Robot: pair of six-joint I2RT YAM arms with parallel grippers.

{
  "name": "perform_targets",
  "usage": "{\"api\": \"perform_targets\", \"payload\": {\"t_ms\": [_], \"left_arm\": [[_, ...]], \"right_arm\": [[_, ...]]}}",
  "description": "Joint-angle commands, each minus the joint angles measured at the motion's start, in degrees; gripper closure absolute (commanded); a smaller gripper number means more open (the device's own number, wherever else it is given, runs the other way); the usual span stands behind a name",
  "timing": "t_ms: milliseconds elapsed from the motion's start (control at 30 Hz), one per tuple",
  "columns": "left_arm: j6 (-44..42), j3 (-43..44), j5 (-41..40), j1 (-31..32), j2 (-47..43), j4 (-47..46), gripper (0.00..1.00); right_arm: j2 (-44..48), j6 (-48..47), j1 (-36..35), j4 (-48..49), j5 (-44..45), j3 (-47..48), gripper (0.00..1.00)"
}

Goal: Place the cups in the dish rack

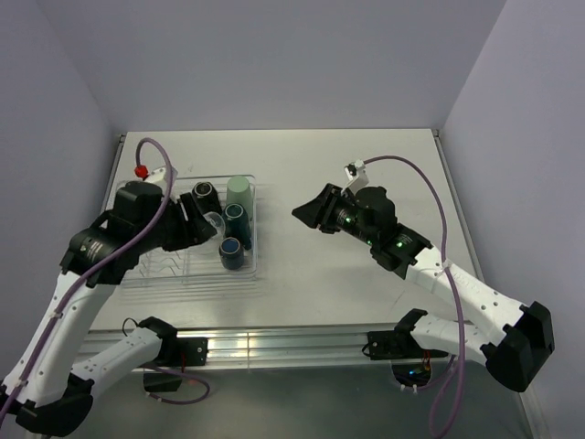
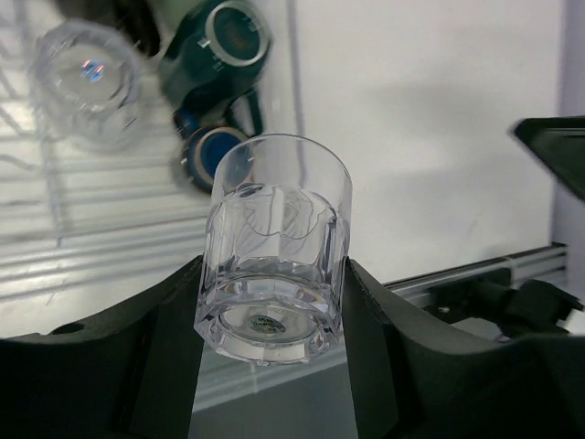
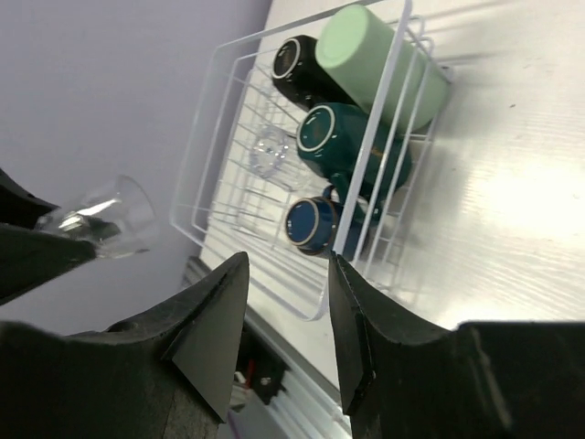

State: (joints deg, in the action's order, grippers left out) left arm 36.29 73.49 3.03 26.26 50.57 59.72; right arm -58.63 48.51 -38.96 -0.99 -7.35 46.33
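My left gripper (image 2: pixel 272 306) holds a tumbler (image 2: pixel 279 229) low, it seems; smooth, it may slip onto the rack (image 2: pixel 55 240). My right gripper (image 3: pixel 285 274) is partly open, empty.

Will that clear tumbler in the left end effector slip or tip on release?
Likely slippery: the clear tumbler has smooth, glossy walls and the left end effector grips it only near the base. Probably rigid and light, since the walls look thin.

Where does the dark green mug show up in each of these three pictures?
Top external: dark green mug, in the dish rack, left of centre.
Left wrist: top edge, beyond the clear tumbler.
Right wrist: upper middle, in the rack.
Shared landmark: the navy mug next to it in every view.
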Motion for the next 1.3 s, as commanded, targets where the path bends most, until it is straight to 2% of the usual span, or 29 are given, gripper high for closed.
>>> {"api": "perform_targets", "payload": {"t_ms": [0, 267, 500, 933, 1267], "left_arm": [[2.29, -3.69, -5.83, -0.24, 1.63, 5.14, 1.0], [4.57, -9.86, -12.06, -0.33, 4.89, 4.53, 1.0], [5.19, -12.41, -13.57, -1.21, 8.23, 1.98, 1.0], [0.01, -16.19, -11.56, -7.54, 13.24, -2.59, 1.0], [-1.84, -17.33, -9.09, -9.12, 18.77, -5.14, 1.0]], "right_arm": [[-0.34, -5.35, 0.11, -3.22, 2.43, 4.12, 0.52], [-1.13, -8.69, 0.02, -4.81, 2.43, 3.07, 0.52], [-1.14, -9.4, 0.02, -3.93, 1.03, 2.19, 0.52], [-1.4, -9.58, 0.02, -3.31, -0.12, 1.66, 0.52], [-1.49, -9.93, 0.02, -3.14, -0.29, 0.96, 0.52]]}}
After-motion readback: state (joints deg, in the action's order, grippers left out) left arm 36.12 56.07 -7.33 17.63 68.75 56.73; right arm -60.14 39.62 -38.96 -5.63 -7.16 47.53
